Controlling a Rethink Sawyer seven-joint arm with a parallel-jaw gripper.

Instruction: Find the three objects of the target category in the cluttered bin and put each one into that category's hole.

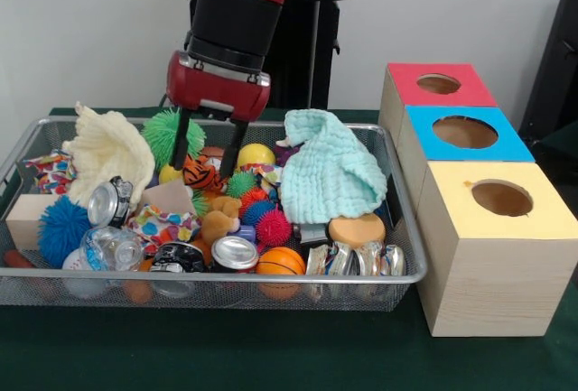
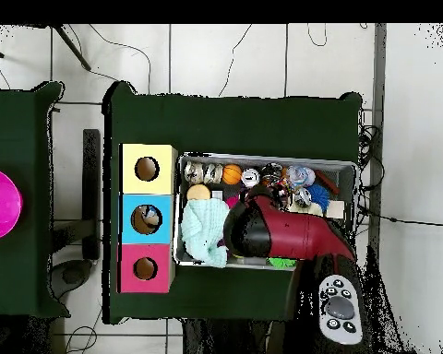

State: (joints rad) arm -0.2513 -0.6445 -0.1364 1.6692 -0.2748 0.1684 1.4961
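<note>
The gripper point(image 1: 209, 149) is reaching into the wire bin point(image 1: 271, 275) left of frame centre, its two fingers spread and straddling an orange tiger-striped plush toy point(image 1: 199, 174) — nothing gripped. Three holed boxes are standing at right — red point(image 1: 437, 85), blue point(image 1: 465, 134), yellow point(image 1: 502, 200). Two cloths are lying in the bin, cream point(image 1: 107, 151) and mint point(image 1: 330, 172).

This looks like a robot lab. A big red and black robot arm point(image 1: 237, 21) reaches over a surface point(image 1: 271, 355) with a dark green cover. Wires point(image 2: 262, 55) lie loose on the pale tiled floor point(image 2: 225, 60). Three wooden boxes with holes point(image 1: 465, 134) stand in a neat row
</note>
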